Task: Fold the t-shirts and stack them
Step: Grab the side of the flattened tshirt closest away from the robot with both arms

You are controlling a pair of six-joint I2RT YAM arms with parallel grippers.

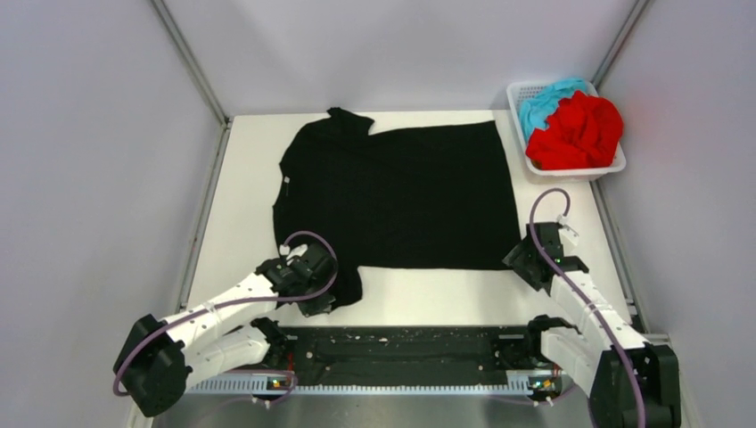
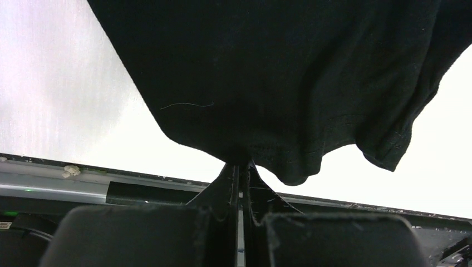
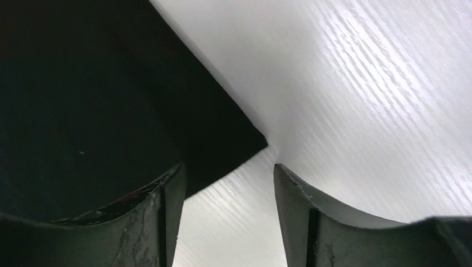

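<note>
Top external: left end effector (image 1: pixel 318 299) is clamped shut on the near sleeve of the black t-shirt (image 1: pixel 397 192). I'd seat the right end effector (image 1: pixel 528 260) deeper over the hem corner before closing, then lift both level. Right stands part open and empty, with the corner between its fingers on the surface (image 1: pixel 428 299).

The black t-shirt (image 1: pixel 397 192) is showing solid black, no print. The white mesh basket (image 1: pixel 575 174) is framing a bright red t-shirt (image 1: pixel 578 134) and a teal-blue t-shirt (image 1: pixel 546 96). The table (image 1: pixel 236 205) is gleaming white, faintly grained. My left pincer (image 2: pixel 240 169) and right pincer (image 3: pixel 227 167) are showing black on white arms (image 1: pixel 227 305), trailing purple cables (image 1: pixel 308 234).
</note>
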